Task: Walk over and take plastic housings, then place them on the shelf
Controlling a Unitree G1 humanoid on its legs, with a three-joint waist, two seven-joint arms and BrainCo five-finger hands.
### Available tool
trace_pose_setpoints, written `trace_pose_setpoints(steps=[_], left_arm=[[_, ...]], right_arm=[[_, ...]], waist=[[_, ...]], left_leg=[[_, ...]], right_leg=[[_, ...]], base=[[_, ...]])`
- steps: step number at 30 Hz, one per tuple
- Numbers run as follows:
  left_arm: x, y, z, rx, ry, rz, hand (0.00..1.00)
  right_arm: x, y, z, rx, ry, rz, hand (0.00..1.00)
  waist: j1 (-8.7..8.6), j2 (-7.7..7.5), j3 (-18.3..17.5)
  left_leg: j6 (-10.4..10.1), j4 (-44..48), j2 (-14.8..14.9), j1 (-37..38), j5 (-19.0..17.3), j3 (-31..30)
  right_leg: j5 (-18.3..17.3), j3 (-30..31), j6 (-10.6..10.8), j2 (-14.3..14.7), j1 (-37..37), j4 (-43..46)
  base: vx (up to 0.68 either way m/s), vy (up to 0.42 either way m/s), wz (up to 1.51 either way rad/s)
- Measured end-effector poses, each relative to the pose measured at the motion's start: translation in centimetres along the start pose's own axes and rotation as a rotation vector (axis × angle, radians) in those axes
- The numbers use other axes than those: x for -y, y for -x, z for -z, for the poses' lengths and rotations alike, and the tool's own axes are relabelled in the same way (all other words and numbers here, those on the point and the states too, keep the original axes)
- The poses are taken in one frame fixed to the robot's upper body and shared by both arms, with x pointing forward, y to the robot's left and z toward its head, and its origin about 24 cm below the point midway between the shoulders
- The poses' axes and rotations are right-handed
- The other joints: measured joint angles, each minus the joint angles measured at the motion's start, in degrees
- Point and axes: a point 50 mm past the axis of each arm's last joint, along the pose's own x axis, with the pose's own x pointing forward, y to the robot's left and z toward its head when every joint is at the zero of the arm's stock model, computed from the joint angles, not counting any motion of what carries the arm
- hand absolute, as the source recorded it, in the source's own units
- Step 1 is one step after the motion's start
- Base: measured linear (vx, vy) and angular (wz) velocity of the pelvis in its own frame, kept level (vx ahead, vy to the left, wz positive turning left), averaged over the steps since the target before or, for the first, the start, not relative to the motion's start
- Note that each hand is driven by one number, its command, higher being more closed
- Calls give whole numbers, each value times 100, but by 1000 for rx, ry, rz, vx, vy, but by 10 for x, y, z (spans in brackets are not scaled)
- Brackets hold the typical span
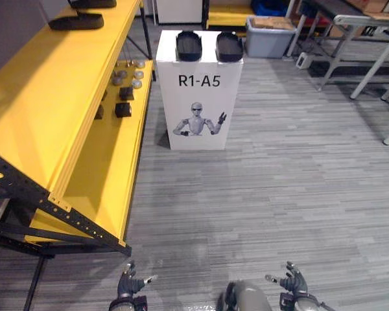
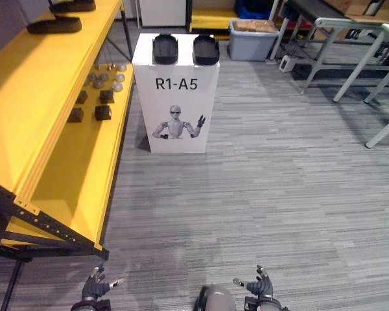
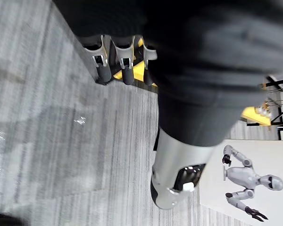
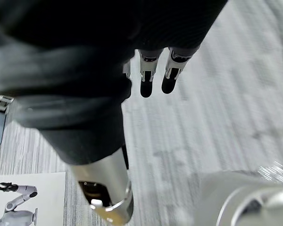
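Note:
Two black plastic housings lie side by side on top of a white pedestal box some way ahead. Two more black housings rest on the top board of the yellow shelf at the left. My left hand hangs low at the bottom edge, fingers relaxed and holding nothing. My right hand hangs low at the bottom right, also open and empty. In the wrist views the fingers point straight over bare floor.
The shelf's lower board carries small dark blocks and several silver discs. A grey bin stands behind the pedestal. White table legs rise at the right. Grey plank floor stretches between me and the pedestal.

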Motion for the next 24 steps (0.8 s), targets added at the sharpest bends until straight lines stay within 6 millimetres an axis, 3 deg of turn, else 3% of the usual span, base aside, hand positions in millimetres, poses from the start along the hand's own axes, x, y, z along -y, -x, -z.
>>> trace_pose_setpoints(steps=[1, 2, 3, 4, 5, 6, 7, 8, 9, 10, 12, 14, 15, 16, 17, 18, 19, 20, 22, 24], left_arm=[[-3, -2, -3, 11, -9, -4, 0], [0, -3, -3, 6, -6, 0, 0], [5, -6, -6, 6, 1, 9, 0], [7, -7, -7, 8, 5, 13, 0], [11, -8, -10, 14, 16, 19, 0], [17, -7, -8, 9, 30, 27, 0], [19, -5, -7, 5, 37, 31, 0], [21, -3, -3, -2, 47, 35, 0], [22, -2, -1, -8, 50, 38, 0], [25, 0, -1, -10, 59, 44, 0], [30, 0, -4, 3, 73, 54, 0], [29, 1, -3, 0, 83, 48, 0], [29, 1, -2, -2, 84, 48, 0], [31, 2, -2, -4, 91, 51, 0], [31, 2, -2, -2, 99, 49, 0], [30, 3, -1, -4, 98, 46, 0], [27, 4, 1, -10, 101, 35, 0], [28, 2, -2, -1, 103, 39, 0], [31, 2, -1, -6, 100, 50, 0], [27, 3, 6, -35, 83, 42, 0]], right_arm=[[1, 0, 0, 3, 2, 4, 0], [7, -1, -2, 6, 12, 19, 0], [6, -5, -10, 25, 14, 20, 0], [5, -6, -14, 35, 12, 17, 0], [2, -7, -17, 45, 7, 11, 0], [0, -7, -17, 43, 3, 6, 0], [-2, -7, -17, 45, 1, 2, 0], [-7, -4, -13, 38, 5, -10, 0], [-9, -4, -13, 42, -2, -13, 0], [-13, -3, -17, 56, -30, -13, 0], [-14, -6, -24, 80, -43, -12, 0], [-16, -10, -30, 80, -48, -13, 0], [-17, -10, -31, 82, -51, -13, 0], [-13, -10, -27, 73, -58, 0, 0], [-10, -8, -22, 56, -59, 13, 0], [-10, -8, -20, 48, -58, 15, 0], [-11, -7, -17, 40, -58, 17, 0], [-10, -5, -12, 24, -55, 22, 0], [-6, -4, -4, -6, -48, 31, 0], [-14, -1, 3, -29, -46, 10, 0]], waist=[[-5, -81, -14], [-43, -72, -38], [-12, 48, -26], [-27, 57, -22], [-28, 67, -10], [-22, 160, 48], [15, 187, 76], [101, 176, 112], [150, 143, 116], [215, 12, 122], [334, -47, 151], [489, -56, 253], [528, -57, 278], [573, -27, 288], [626, -7, 277], [651, -22, 253], [599, -92, 199], [561, -250, 182], [593, -275, 171], [563, -320, 196]], left_leg=[[-222, -67, 27, 141, -19, 6], [-401, -50, 136, 333, -115, -21], [-705, 204, 296, 236, 53, 18], [-899, 487, 339, 86, 183, 4], [-879, 1439, 438, -346, 557, -29], [-763, 2830, 697, -879, 1303, -103], [-754, 3564, 863, -1139, 1353, -147], [-783, 4859, 1115, -1582, 1174, -132], [-809, 5238, 1160, -1799, 1074, -124], [-856, 5490, 1140, -2313, 952, 42], [-776, 4899, 1021, -2979, 702, 406], [-725, 2906, 564, -3270, 639, 477], [-687, 2338, 433, -3263, 701, 458], [-634, 1254, 209, -3205, 941, 452], [-526, 647, 73, -3185, 1502, 376], [-434, 657, 9, -3140, 1754, 311], [-131, 772, -179, -3151, 2016, 261], [118, 1027, -366, -3220, 1773, 281], [173, 1198, -512, -3115, 1363, 364], [244, 1063, -736, -2494, 1065, 363]], right_leg=[[575, 23, -111, 38, 13, -775], [1413, 6, -688, 66, 50, -725], [1097, -38, -742, 143, -17, -417], [986, -40, -749, 159, -15, -381], [829, -43, -781, 241, 175, -517], [816, -72, -795, 475, 740, -1021], [822, -66, -804, 614, 1084, -1299], [821, -13, -810, 856, 1770, -1770], [813, 20, -816, 908, 2052, -1958], [782, 127, -810, 942, 2457, -2305], [781, 324, -780, 957, 2799, -2631], [683, 660, -639, 939, 3167, -2836], [643, 737, -596, 926, 3302, -2912], [552, 851, -500, 912, 3516, -3054], [395, 991, -403, 904, 3676, -3103], [300, 1074, -333, 874, 3729, -3077], [75, 1098, -202, 716, 3811, -2978], [-173, 1066, -49, 470, 3765, -2701], [-451, 1118, 319, 173, 3353, -1509], [-369, 1280, 700, -276, 2390, 1243]], base=[[628, -312, 38], [686, -361, 19], [489, -249, 12], [583, -328, -7], [581, -325, 4], [694, -388, 2], [578, -314, -11], [451, -238, -22], [523, -256, -31], [459, -196, -32], [432, -137, -45], [438, -2, -72], [443, 72, -65], [515, 152, -56], [535, 169, -56], [581, 189, -40], [568, 149, -5], [669, 177, 8], [534, 171, 2], [471, 180, 8]])
